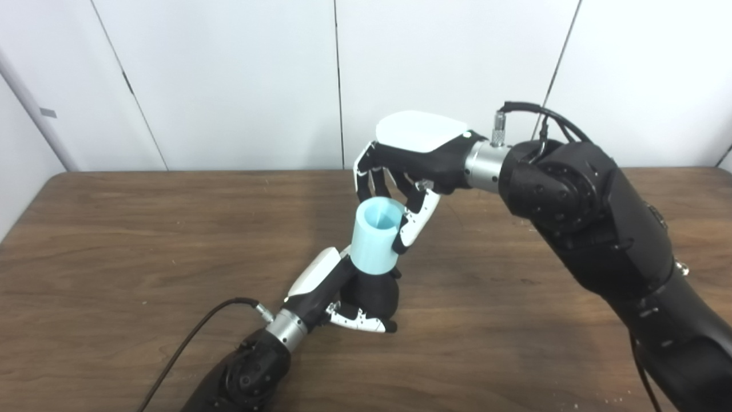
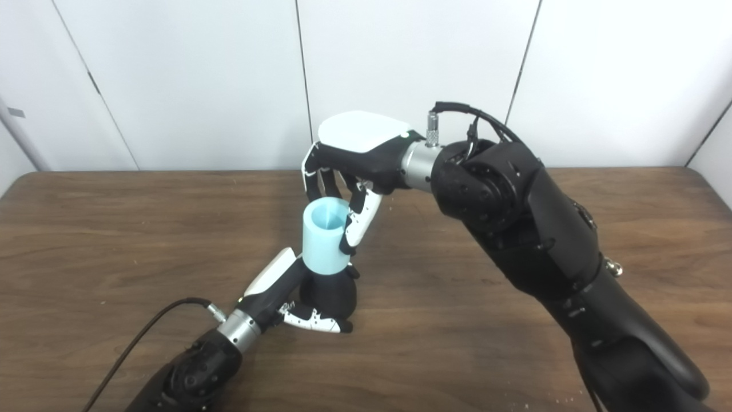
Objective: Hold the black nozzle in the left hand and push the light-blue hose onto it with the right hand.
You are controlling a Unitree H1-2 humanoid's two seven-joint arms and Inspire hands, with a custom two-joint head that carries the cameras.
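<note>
The black nozzle [image 1: 374,293] stands upright on the wooden table [image 1: 114,240], and my left hand [image 1: 337,292] is shut on it from the left side. The light-blue hose [image 1: 374,234], a short open-topped tube, sits on the nozzle's top. My right hand [image 1: 409,171] reaches in from the right above it, its fingers curled down around the hose's upper rim, thumb against the right side. The nozzle's upper end is hidden inside the hose.
A black cable [image 1: 189,343] runs from my left wrist toward the front edge. White wall panels [image 1: 229,80] stand behind the table's far edge. My right forearm [image 1: 600,229] crosses the table's right half.
</note>
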